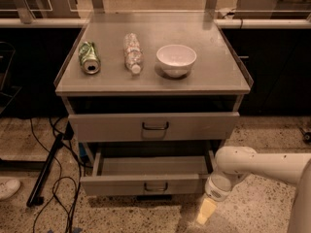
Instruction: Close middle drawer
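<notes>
The middle drawer (146, 184) is the lower grey drawer. It is pulled well out, so its rectangular tray (150, 166) shows, and a small loop handle (156, 187) sits at the centre of its flat front. Above it, a taller and wider grey drawer (154, 126) stands slightly out under the tabletop. My gripper (206, 211) hangs low on the white arm (252, 165). It is just right of the middle drawer's front right corner, near the floor and pointing down. It holds nothing that I can see.
On the cabinet top (209, 81) lie a green can (88, 58) and a plastic bottle (132, 52), and a white bowl (176, 59) stands there. Black cables and a dark bar (46, 171) lie on the floor at the left. A shoe (7, 188) is at the far left.
</notes>
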Controlling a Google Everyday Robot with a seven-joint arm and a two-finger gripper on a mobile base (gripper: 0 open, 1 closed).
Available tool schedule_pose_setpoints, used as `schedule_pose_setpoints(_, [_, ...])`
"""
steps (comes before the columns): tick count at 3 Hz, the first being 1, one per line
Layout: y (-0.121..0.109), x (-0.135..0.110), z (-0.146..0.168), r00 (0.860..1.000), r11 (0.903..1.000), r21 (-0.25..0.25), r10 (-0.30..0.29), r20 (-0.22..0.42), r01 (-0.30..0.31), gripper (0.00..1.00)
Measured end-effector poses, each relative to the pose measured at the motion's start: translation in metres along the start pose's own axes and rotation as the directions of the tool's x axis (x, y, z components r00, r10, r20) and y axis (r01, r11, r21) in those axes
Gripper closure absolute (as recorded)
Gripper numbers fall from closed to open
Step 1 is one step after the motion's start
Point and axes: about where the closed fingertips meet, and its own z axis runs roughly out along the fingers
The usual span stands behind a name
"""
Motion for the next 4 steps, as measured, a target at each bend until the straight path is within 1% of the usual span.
schedule_pose_setpoints(1, [0.0,0.0,0.0,1.0,1.0,0.0,0.0,0.0,0.0,0.0])
schedule_pose_setpoints(2, [0.0,0.0,0.0,1.0,1.0,0.0,0.0,0.0,0.0,0.26])
schedule_pose_setpoints(3, [0.0,0.0,0.0,1.0,1.0,0.0,0.0,0.0,0.0,0.5])
schedule_pose_setpoints(4, [-0.0042,-0.0041,0.0006,1.0,0.9998,0.015,0.017,0.005,-0.017,0.73])
